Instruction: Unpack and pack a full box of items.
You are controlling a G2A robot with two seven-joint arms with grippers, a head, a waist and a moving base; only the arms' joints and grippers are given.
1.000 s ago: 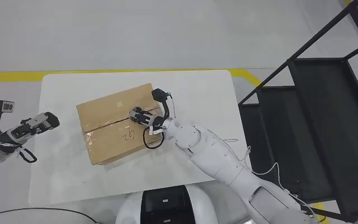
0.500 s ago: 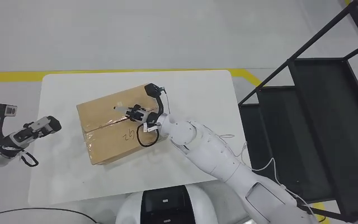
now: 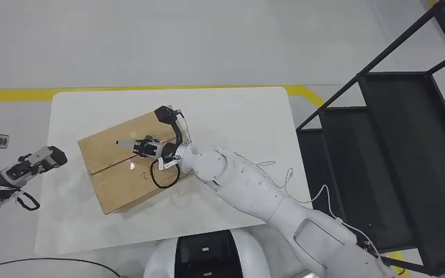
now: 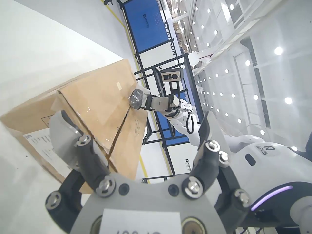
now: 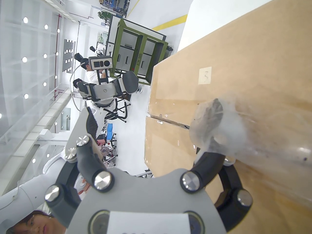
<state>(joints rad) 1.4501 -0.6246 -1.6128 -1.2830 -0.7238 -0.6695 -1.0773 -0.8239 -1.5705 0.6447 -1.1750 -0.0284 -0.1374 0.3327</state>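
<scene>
A taped cardboard box (image 3: pixel 115 174) lies askew on the left half of the white table (image 3: pixel 243 118); clear tape runs along its centre seam (image 5: pixel 168 121). My right gripper (image 3: pixel 132 144) is over the box top near the seam, open, and its tape-wrapped fingertip (image 5: pixel 214 122) rests on the cardboard, the other finger raised in the air above the box. The left wrist view shows it (image 4: pixel 136 98) on the box lid (image 4: pixel 97 103). My left gripper (image 3: pixel 38 163) hangs open at the table's left edge, apart from the box, with nothing between its fingers (image 4: pixel 63 132).
A black metal stair frame (image 3: pixel 368 139) stands off the table's right side. A yellow floor line (image 3: pixel 306 90) runs behind the table. Bare tabletop lies right of and behind the box.
The right gripper has travelled left across the box top. The box has turned and shifted left with it. The left gripper has drawn back a little toward the table's left edge.
</scene>
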